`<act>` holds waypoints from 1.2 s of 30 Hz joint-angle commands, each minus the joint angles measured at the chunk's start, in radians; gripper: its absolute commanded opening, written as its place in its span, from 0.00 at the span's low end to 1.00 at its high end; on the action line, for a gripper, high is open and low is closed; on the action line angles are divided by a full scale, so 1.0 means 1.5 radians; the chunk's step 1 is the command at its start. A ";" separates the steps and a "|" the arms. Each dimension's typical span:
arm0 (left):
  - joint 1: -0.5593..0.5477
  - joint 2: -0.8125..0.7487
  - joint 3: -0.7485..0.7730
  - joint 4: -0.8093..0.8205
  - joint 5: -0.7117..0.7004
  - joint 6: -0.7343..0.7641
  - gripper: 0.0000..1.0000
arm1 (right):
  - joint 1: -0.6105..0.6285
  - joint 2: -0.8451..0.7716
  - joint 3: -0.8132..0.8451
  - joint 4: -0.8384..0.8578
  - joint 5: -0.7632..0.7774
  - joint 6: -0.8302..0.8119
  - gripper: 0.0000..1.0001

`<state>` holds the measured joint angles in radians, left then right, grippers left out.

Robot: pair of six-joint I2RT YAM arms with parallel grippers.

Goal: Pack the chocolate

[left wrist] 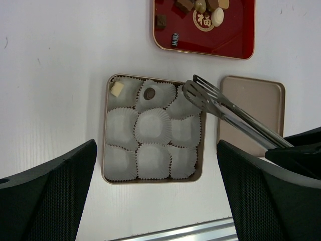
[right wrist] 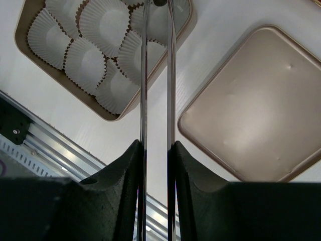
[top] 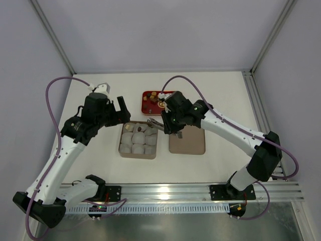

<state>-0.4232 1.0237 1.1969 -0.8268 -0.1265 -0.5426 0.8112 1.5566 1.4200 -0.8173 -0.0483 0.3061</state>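
Two pieces of chocolate lie in the tan tin (left wrist: 104, 150): a cream one (left wrist: 117, 89) in the top-left paper cup and a dark one (left wrist: 149, 93) in the cup beside it. More chocolate pieces (left wrist: 217, 15) sit on the red tray (left wrist: 230, 35) behind the tin. My right gripper (right wrist: 156, 165) is shut on metal tongs (right wrist: 144, 95). In the left wrist view the tongs (left wrist: 225, 113) reach over the tin's top-right cup. Whether they hold a piece I cannot tell. High above the tin's far left corner hangs my left gripper (left wrist: 156, 201), open and empty.
The tin's tan lid (left wrist: 251, 115) lies flat to the right of the tin, under the right arm (top: 220, 123). The red tray (top: 148, 109) is at the back centre. An aluminium rail (top: 165, 191) runs along the near table edge.
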 commanded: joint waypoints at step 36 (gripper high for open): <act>0.002 -0.018 -0.005 0.016 0.005 -0.006 1.00 | 0.046 -0.045 0.014 -0.012 0.072 -0.008 0.40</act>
<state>-0.4232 1.0183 1.1881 -0.8272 -0.1265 -0.5434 0.8753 1.5440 1.3857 -0.8410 0.0330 0.3115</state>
